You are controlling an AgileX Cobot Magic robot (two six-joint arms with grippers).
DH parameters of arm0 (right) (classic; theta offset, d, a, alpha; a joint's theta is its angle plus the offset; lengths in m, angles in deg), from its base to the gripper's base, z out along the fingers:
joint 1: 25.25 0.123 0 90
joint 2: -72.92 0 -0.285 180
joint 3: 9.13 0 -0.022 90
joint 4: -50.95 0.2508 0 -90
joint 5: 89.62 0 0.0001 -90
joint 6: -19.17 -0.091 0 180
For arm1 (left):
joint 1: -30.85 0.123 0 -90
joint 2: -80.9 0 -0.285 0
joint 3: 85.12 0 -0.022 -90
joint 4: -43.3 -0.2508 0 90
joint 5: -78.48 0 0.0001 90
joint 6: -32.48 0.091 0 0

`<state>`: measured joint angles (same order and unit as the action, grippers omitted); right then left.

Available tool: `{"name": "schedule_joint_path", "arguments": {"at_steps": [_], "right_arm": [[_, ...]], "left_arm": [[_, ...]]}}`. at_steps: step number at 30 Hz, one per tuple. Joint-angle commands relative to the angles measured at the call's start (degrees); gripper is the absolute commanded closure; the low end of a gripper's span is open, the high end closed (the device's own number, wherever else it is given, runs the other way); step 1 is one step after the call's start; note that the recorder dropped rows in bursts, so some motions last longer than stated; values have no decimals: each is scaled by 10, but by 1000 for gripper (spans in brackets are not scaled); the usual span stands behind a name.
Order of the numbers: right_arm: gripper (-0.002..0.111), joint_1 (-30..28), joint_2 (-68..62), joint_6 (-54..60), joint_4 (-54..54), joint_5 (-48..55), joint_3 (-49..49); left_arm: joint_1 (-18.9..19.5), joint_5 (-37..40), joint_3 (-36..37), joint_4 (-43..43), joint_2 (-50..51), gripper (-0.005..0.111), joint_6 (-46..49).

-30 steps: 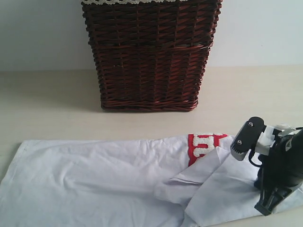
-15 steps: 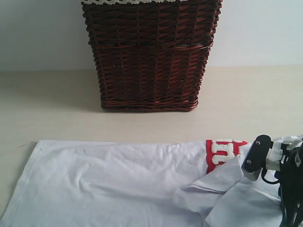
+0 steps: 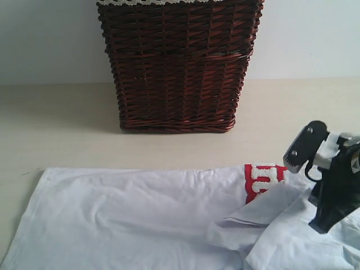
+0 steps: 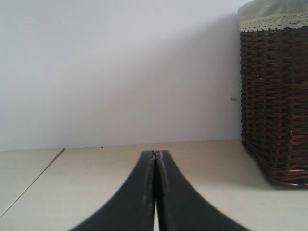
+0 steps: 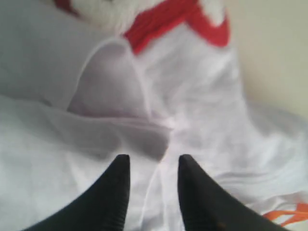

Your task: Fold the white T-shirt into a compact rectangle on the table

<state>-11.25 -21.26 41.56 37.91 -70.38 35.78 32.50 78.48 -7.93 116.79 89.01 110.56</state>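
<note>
**Exterior view.** The white T-shirt [image 3: 129, 219] lies spread across the near part of the counter [image 3: 62, 124]. It is creased, and a folded flap [image 3: 253, 211] lies doubled over toward its right end. The red band [image 3: 264, 179] shows at the shirt's far edge. It carries white fuzzy letters, but these are too small to read. A dark wicker basket [image 3: 175, 67] stands upright on the counter behind the shirt and apart from it. The right tool [image 3: 322, 225] points down over the right end of the shirt. Its jaw state cannot be told from this view.

**Left wrist view.** The left tool [image 4: 155, 158] is clenched, finger against finger, with nothing between them. It is over bare counter [image 4: 86, 183]. The basket [image 4: 276, 101] stands to one side, with the lace-trimmed liner [image 4: 272, 17] at its rim. A plain wall [image 4: 120, 72] is behind.

**Right wrist view.** The right tool [image 5: 151, 166] is released. Its two fingers [image 5: 120, 183] stand apart just above the white cloth [image 5: 202, 106] and grasp nothing. The red band [image 5: 178, 19] with its white pile lettering is blurred and unreadable. An orange tag [image 5: 288, 214] shows at the frame edge, and its print is illegible. Bare counter [image 5: 274, 48] shows beside the shirt.
</note>
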Motion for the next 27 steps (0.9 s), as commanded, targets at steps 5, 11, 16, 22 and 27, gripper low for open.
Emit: {"name": "schedule_joint_path", "arguments": {"at_steps": [5, 11, 16, 22, 27], "right_arm": [[47, -17, 139, -138, 25, 94, 11], [47, -127, 142, -142, 20, 0, 74], [47, -157, 142, -132, 4, -23, 74], [47, -157, 142, -136, 4, -114, 74], [47, -157, 142, -136, 9, -87, 73]], "left_arm": [[1, 0, 0, 4, -3, 107, -3], [1, 0, 0, 4, -3, 107, -3], [1, 0, 0, 4, -3, 107, -3], [1, 0, 0, 4, -3, 107, -3], [1, 0, 0, 4, -3, 107, -3]]}}
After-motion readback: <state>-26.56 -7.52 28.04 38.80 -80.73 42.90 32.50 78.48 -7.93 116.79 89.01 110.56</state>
